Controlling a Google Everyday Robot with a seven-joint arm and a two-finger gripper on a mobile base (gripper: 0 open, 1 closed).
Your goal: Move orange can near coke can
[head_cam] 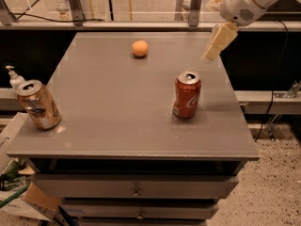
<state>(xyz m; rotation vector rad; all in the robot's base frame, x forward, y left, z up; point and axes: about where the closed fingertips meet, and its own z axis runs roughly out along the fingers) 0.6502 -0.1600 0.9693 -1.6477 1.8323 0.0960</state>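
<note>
The orange is a small round orange fruit [139, 48] lying on the far middle of the grey table [117, 107]. The coke can [186, 94], red with white script and a silver top, stands upright right of the table's centre. My gripper [212, 51] hangs in the air at the upper right, above the table's far right part, right of the orange and behind the coke can. It holds nothing and touches neither.
A dented gold-brown can [38, 104] stands near the table's front left corner. A small pump bottle [14, 77] sits just off the left edge. A rail and glass barrier [141, 25] runs behind the table. Drawers are below the tabletop.
</note>
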